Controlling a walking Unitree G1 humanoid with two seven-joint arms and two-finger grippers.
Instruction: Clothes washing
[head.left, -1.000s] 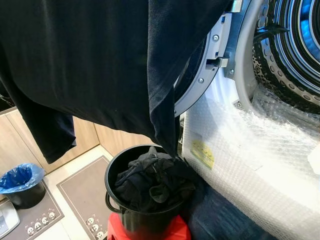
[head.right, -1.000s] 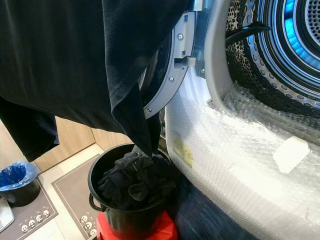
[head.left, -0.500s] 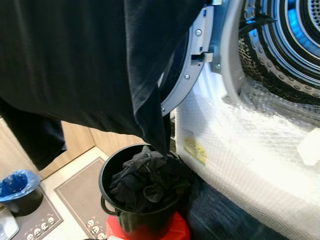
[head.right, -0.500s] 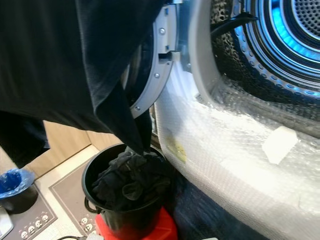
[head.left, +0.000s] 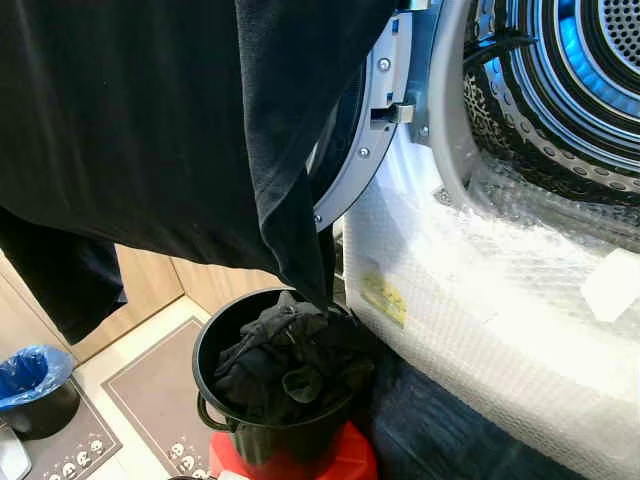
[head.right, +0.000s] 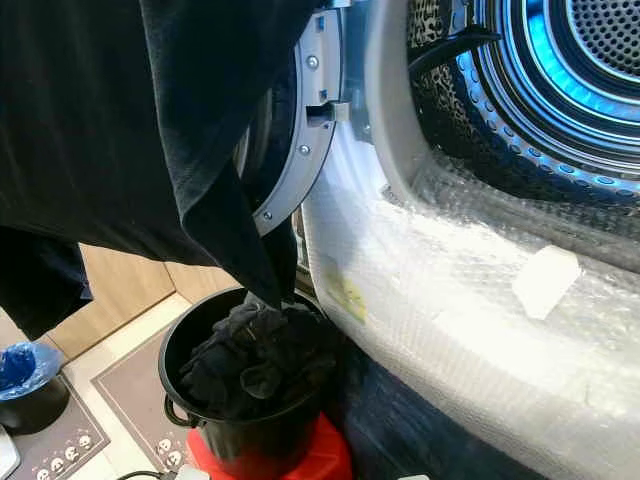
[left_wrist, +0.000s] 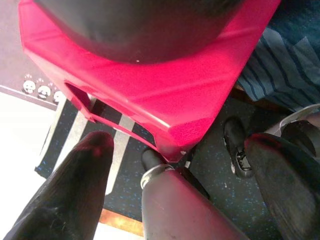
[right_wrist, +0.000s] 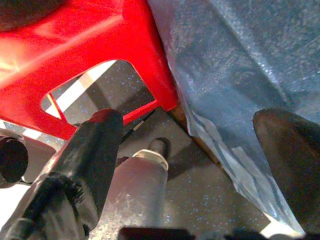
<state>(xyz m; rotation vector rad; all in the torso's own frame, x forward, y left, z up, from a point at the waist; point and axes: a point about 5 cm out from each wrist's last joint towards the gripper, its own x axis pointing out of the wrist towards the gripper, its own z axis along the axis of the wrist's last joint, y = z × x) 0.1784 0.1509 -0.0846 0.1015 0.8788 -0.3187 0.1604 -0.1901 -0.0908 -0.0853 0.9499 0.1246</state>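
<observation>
A large black garment (head.left: 150, 120) hangs down from above the picture, covering the upper left and part of the washer's open door (head.left: 372, 150). Its lowest fold reaches the black bucket (head.left: 203, 352), which is full of dark clothes (head.left: 285, 362) and stands on a red stool (head.left: 345, 465). To the right gapes the washing machine drum (head.left: 570, 90), lit blue inside. My left gripper (left_wrist: 181, 144) hangs open low beside the stool (left_wrist: 150, 90). My right gripper (right_wrist: 192, 120) is open too, between the stool (right_wrist: 75, 55) and a dark blue sheet (right_wrist: 235, 65).
Bubble wrap (head.left: 480, 290) covers the washer's front below the drum. A dark blue sheet (head.left: 440, 430) lies at its foot. At the far left, a small bin with a blue bag (head.left: 35, 375) stands on a grey mat (head.left: 140, 400), and wooden cabinets (head.left: 150, 275) run behind.
The whole view has slid left, so more of the drum shows on the right. The garment, bucket and stool keep their places relative to each other.
</observation>
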